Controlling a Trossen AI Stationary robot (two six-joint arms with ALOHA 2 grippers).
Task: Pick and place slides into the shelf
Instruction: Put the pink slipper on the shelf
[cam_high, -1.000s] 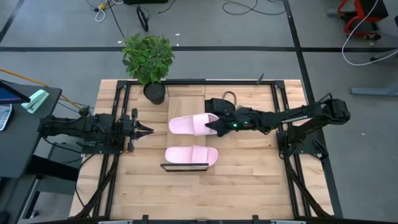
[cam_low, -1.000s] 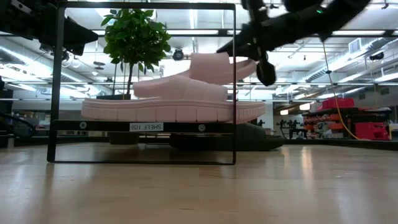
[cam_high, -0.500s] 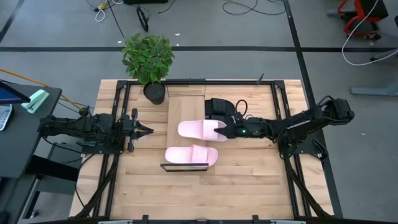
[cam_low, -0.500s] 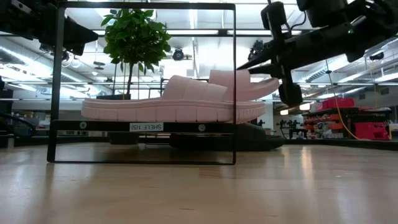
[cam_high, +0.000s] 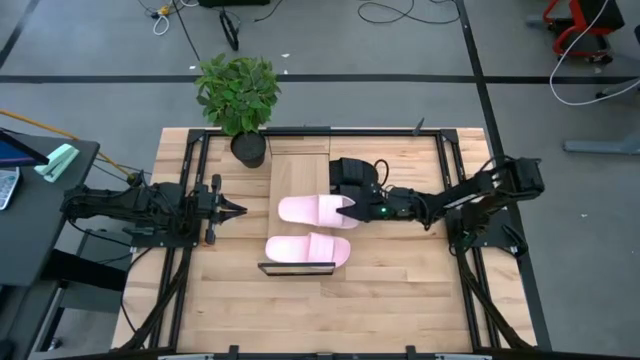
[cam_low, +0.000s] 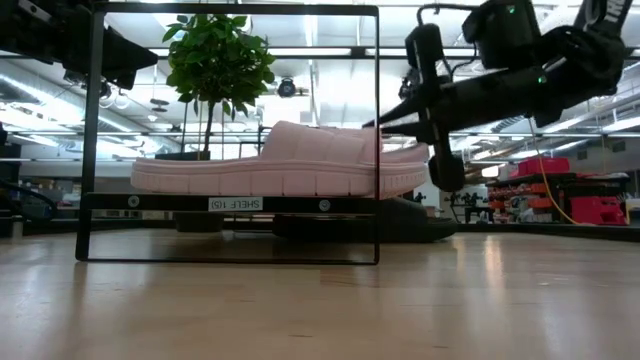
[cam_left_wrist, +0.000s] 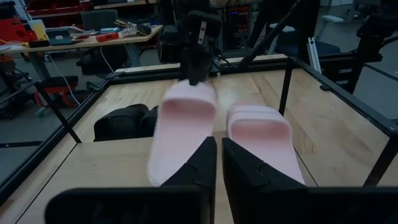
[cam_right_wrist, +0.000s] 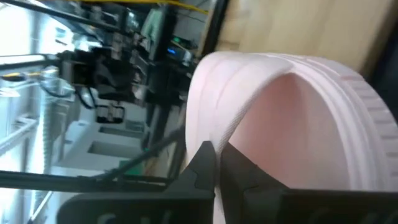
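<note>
Two light pink slides are side by side at the shelf (cam_high: 298, 165), a light-wood board in a black frame (cam_low: 240, 204). The far slide (cam_high: 312, 210) has my right gripper (cam_high: 348, 210) at its right end, shut on it. The near slide (cam_high: 305, 249) rests sole down, and in the low view it (cam_low: 280, 175) hides most of the far one. The black pair (cam_high: 350, 170) lies on the tabletop right of the shelf. My left gripper (cam_high: 238, 210) waits shut, left of the shelf. My right gripper pinches the far pink slide by the edge of its strap (cam_right_wrist: 233, 127), at the slide's right end. The fingers (cam_right_wrist: 202, 168) come in about level from the table's right, along the slide. The slide is held with its right end raised over the shelf board.
A potted plant (cam_high: 238, 95) stands at the table's far edge, just left of the shelf's far end. Black frame rails (cam_high: 190, 200) run along both sides of the tabletop. Bare planks (cam_high: 400, 290) lie near and right of the shelf.
My right gripper came down toward the shelf and levelled out, still shut on the pink slide. The slide was held tilted above the shelf and is now lower, its right end still raised, beside the other pink slide.
</note>
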